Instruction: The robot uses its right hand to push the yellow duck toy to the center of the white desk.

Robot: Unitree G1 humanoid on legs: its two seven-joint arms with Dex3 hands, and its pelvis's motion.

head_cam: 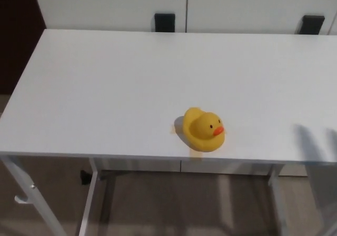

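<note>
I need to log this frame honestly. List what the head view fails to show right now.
- Both hands: out of frame; only a faint shadow on the white desk at the right edge.
- Yellow duck toy: its underside and far side, hidden by its own body.
- Desk's right end: cut off by the picture edge.

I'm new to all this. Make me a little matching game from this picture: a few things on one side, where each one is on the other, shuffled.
Things:
1. yellow duck toy
2. white desk
3. black blocks
4. metal legs

Places:
A. behind the desk's far edge
B. under the desk top
C. near the front edge, right of the middle
D. fills most of the picture

Pairs: 1-C, 2-D, 3-A, 4-B
</note>
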